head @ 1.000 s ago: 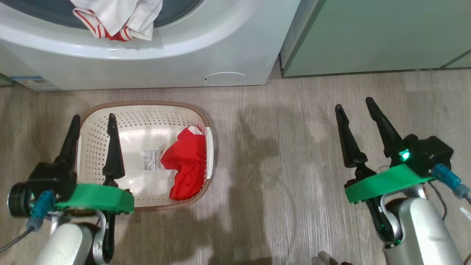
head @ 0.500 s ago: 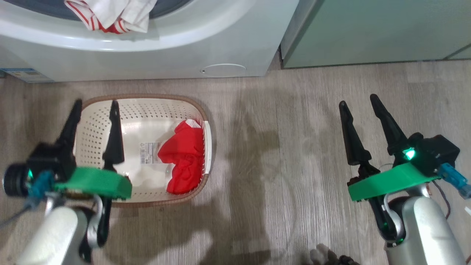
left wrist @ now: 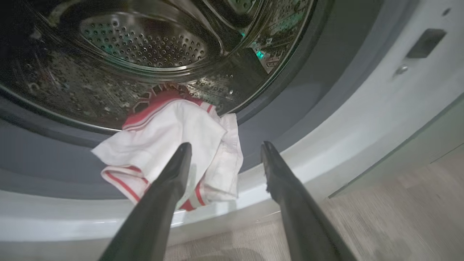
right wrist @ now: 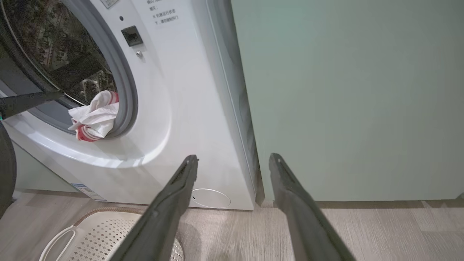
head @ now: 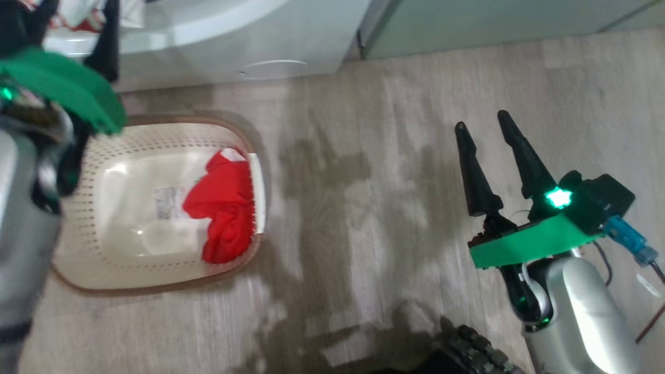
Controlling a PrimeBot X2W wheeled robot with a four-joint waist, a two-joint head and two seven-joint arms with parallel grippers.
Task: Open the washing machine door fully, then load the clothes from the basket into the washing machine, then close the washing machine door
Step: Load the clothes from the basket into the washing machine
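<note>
Red clothes [head: 223, 208] lie bunched at the right side of the basket [head: 104, 259] on the floor [head: 363, 208], and a white-and-red garment [left wrist: 170, 141] hangs over the grey gasket [left wrist: 47, 170] at the lower lip of the washing machine [right wrist: 174, 108]. My left pincer [left wrist: 225, 145] points at that garment, fingers spread wide and empty; my right pincer [head: 482, 119] hovers wide and empty over the floor, well apart from the basket.

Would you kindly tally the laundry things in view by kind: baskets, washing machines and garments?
Basket: 1
Washing machine: 1
Garments: 2, a red garment in the basket and a white-and-red garment hanging out of the washing machine
Total: 4
</note>
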